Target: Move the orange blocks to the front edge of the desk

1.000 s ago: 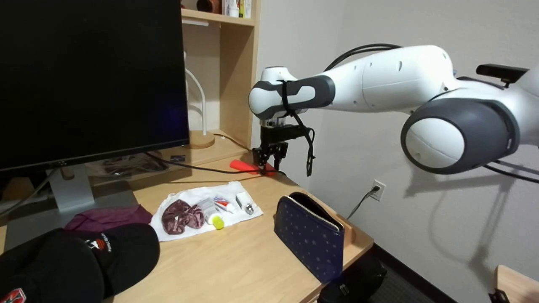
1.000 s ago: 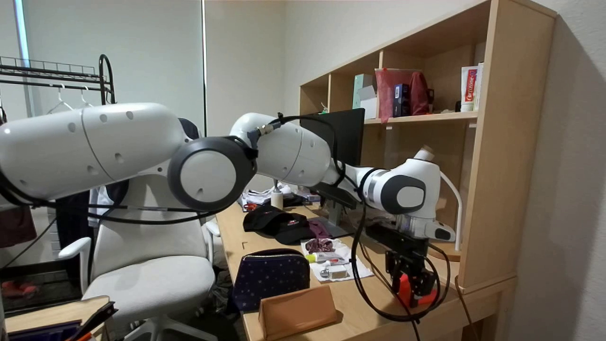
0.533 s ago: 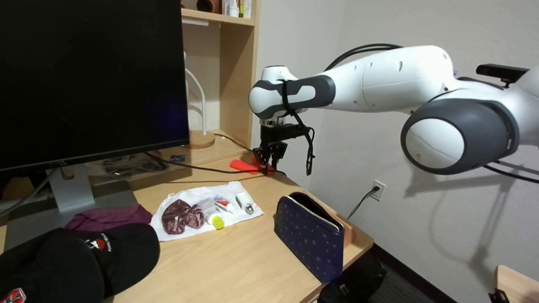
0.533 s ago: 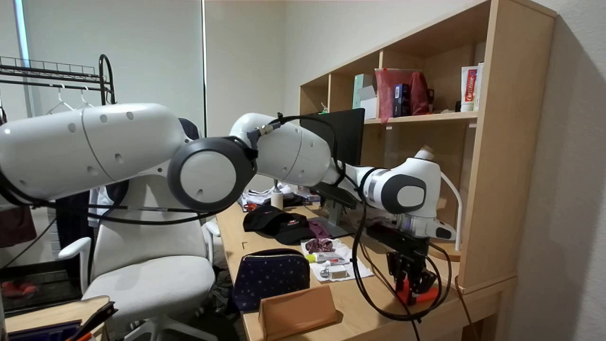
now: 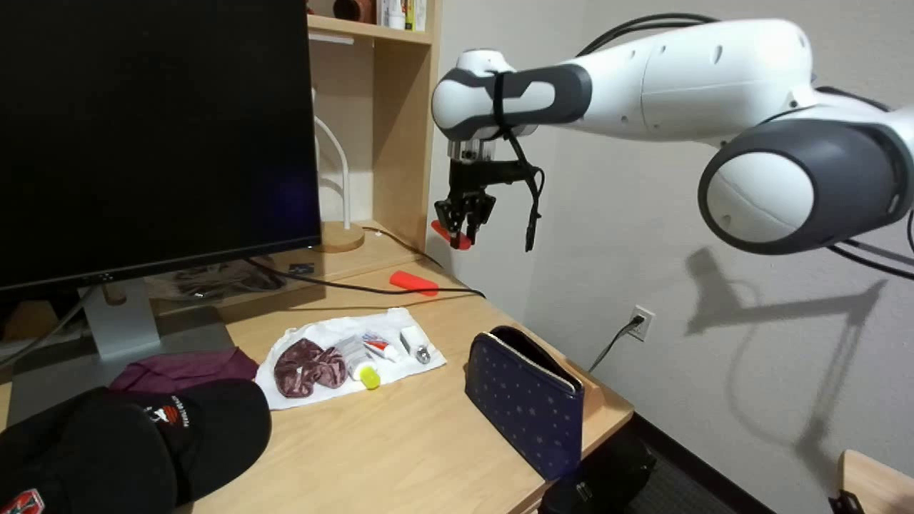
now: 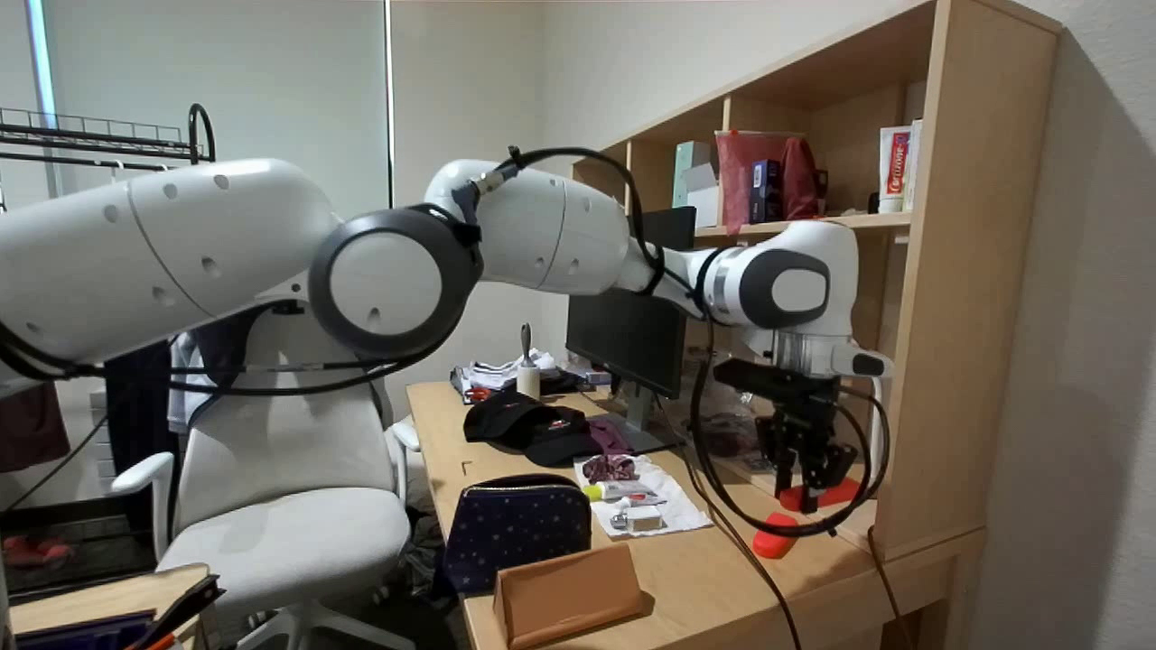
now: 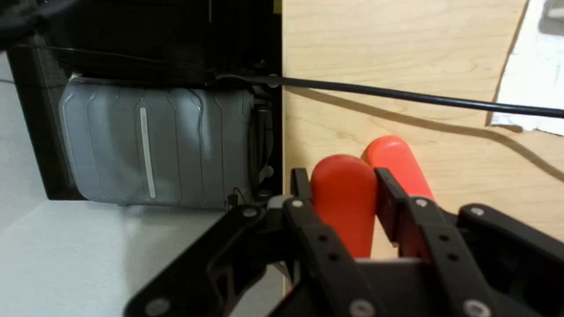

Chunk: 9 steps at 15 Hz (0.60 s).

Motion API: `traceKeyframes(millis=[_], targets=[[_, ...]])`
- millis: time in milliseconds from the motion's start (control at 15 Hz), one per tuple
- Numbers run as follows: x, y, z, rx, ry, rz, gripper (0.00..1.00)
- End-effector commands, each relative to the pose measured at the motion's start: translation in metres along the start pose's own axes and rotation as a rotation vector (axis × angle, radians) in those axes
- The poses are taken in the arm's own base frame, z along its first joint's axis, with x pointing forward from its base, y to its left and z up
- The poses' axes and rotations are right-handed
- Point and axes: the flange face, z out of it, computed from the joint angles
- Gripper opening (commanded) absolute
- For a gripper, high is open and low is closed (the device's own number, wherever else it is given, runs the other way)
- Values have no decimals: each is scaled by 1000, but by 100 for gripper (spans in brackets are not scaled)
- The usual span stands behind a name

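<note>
Two orange blocks show. The first orange block (image 7: pixel 343 207) is clamped between the gripper's black fingers, one finger against each long side. In both exterior views my gripper (image 5: pixel 463 241) carries this block (image 6: pixel 842 493) clear above the desk (image 5: pixel 385 457), near its far corner by the shelf. The second orange block (image 5: pixel 413 283) lies flat on the desk below and beside the gripper; a black cable passes by its end. From the wrist, that second block (image 7: pixel 398 165) appears just right of the held one, partly covered by the right finger.
A dark blue starry pouch (image 5: pixel 525 407) and a tan case (image 6: pixel 569 596) stand at the desk's side edge. The black cable (image 5: pixel 357 287) crosses the desk. White paper (image 5: pixel 421 363) bears tubes and a scrunchie. Monitor (image 5: pixel 157 128), caps (image 5: pixel 221 428) and shelf (image 6: pixel 971 271) surround the area.
The gripper has closed on one orange block at the desk and risen with it. The second block has stayed where it was.
</note>
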Motion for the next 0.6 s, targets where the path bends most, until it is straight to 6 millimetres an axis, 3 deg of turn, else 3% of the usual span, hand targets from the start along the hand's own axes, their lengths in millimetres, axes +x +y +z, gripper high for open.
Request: traceKeyframes(millis=[0,267,533], targets=[[-17,2,-67,16,-44,13,17],[-31,-8,-126,9,-39,10,17],[-43,-24,-159,23,-21,-1,17]])
